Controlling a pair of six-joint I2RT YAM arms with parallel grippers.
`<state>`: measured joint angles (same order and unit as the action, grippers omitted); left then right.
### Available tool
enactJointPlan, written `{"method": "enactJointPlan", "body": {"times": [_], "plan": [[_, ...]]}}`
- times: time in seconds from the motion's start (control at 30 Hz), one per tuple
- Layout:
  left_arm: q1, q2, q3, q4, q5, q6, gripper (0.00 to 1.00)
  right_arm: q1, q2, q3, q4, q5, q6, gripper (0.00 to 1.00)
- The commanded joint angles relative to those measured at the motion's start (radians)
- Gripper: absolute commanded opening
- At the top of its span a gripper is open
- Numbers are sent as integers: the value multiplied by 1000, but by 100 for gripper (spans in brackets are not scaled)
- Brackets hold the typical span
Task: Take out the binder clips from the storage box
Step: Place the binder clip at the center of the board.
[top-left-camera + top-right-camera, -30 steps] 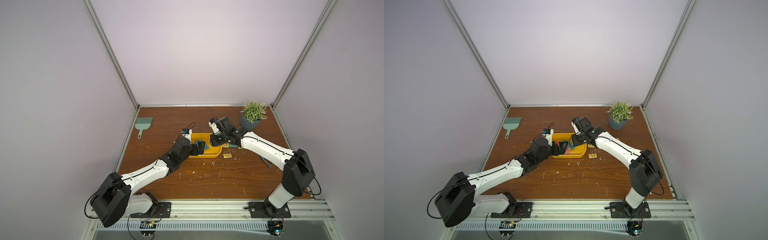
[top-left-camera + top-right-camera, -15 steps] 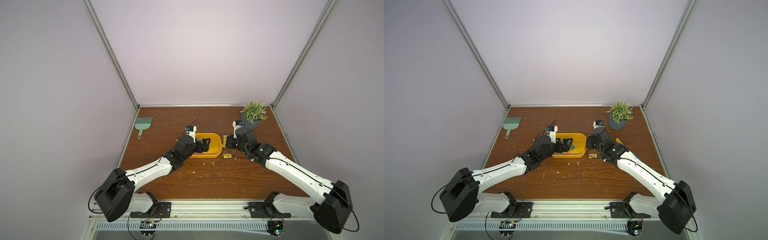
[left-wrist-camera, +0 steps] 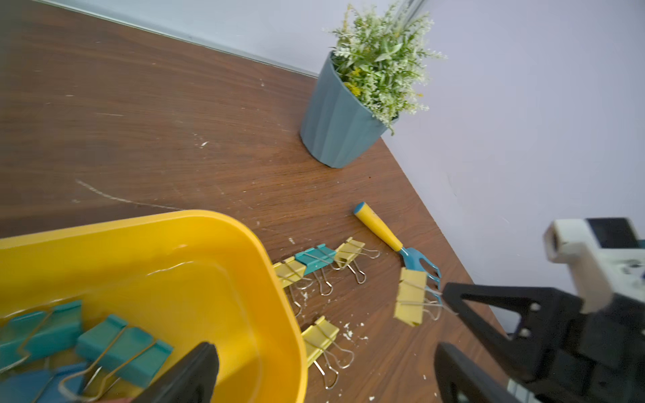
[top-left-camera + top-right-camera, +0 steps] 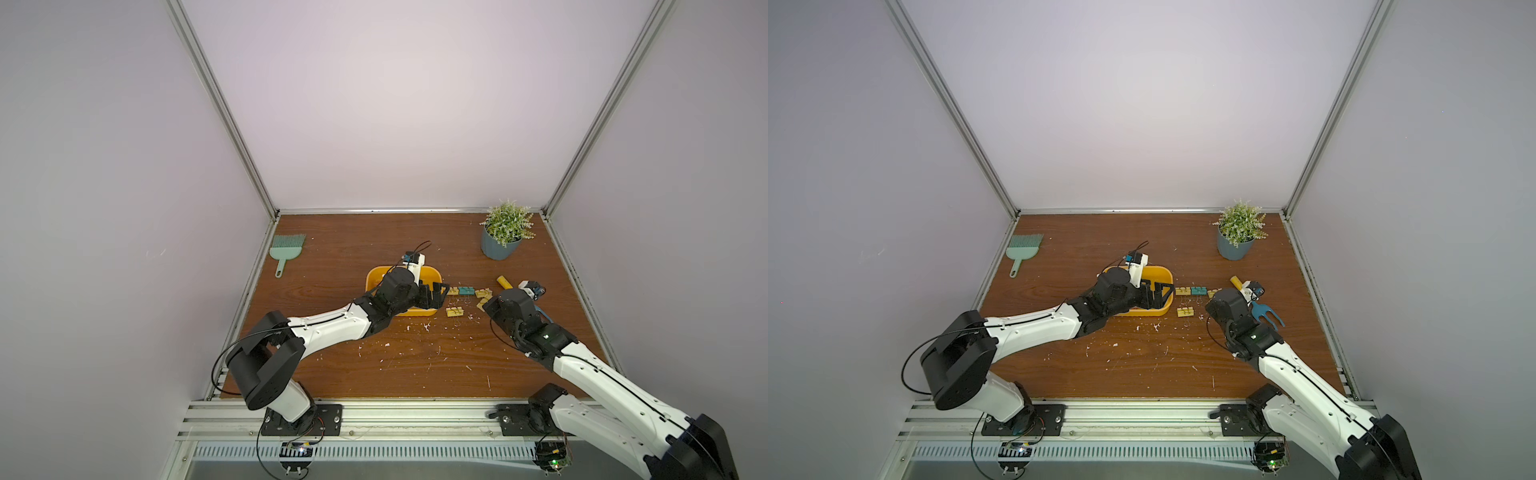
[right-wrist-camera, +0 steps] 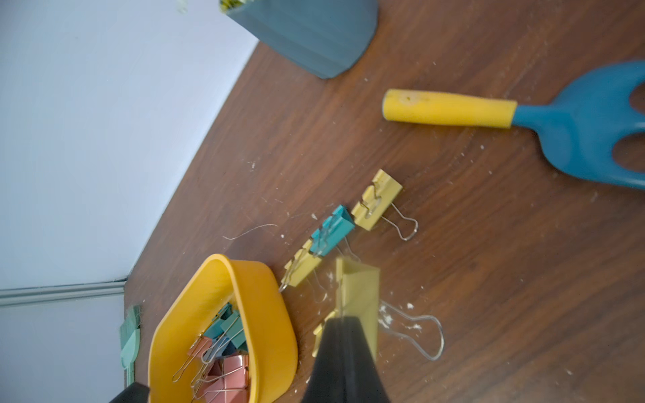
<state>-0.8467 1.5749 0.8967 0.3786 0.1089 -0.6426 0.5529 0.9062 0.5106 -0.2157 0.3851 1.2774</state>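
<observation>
The yellow storage box [image 4: 374,276] [image 3: 139,223] sits mid-table. Teal binder clips [image 3: 122,345] and pink ones [image 5: 230,377] lie inside it. My left gripper [image 4: 432,293] [image 3: 326,375] is open and straddles the box's right wall, one finger [image 3: 195,373] inside, holding nothing. My right gripper [image 5: 343,324] is shut on a yellow clip [image 5: 357,289] [image 3: 412,300], hanging just above the table right of the box. Three clips in a row, yellow [image 3: 291,272], teal [image 3: 314,258] and yellow [image 3: 349,249], and one more yellow clip [image 3: 319,335], lie on the wood beside the box.
A blue-grey plant pot [image 4: 500,245] stands at the back right. A small rake with a yellow handle [image 4: 505,282] [image 5: 450,108] lies near my right wrist. A green brush [image 4: 286,245] lies at the back left. White specks are scattered over the front of the table.
My right arm has swung from over the box to its right and towards the front, staying shut on the yellow clip. My left gripper has slid rightwards across the box, still open.
</observation>
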Motion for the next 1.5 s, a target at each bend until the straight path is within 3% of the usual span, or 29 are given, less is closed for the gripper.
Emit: {"method": "enactJointPlan", "body": {"times": [0.0, 0.23, 0.4, 1.2, 1.47], "plan": [[-30, 28, 38, -28, 35, 36, 100, -3, 7, -37, 62, -15, 211, 0], [-35, 72, 55, -34, 65, 24, 99, 6, 43, -85, 117, -3, 420, 0], [-36, 62, 60, -55, 45, 49, 100, 15, 76, -90, 118, 47, 494, 0], [-36, 63, 70, -84, 20, 71, 100, 56, 311, -13, 181, 87, 603, 0], [-36, 69, 67, -86, 24, 74, 100, 73, 314, -12, 183, 65, 612, 14]]}}
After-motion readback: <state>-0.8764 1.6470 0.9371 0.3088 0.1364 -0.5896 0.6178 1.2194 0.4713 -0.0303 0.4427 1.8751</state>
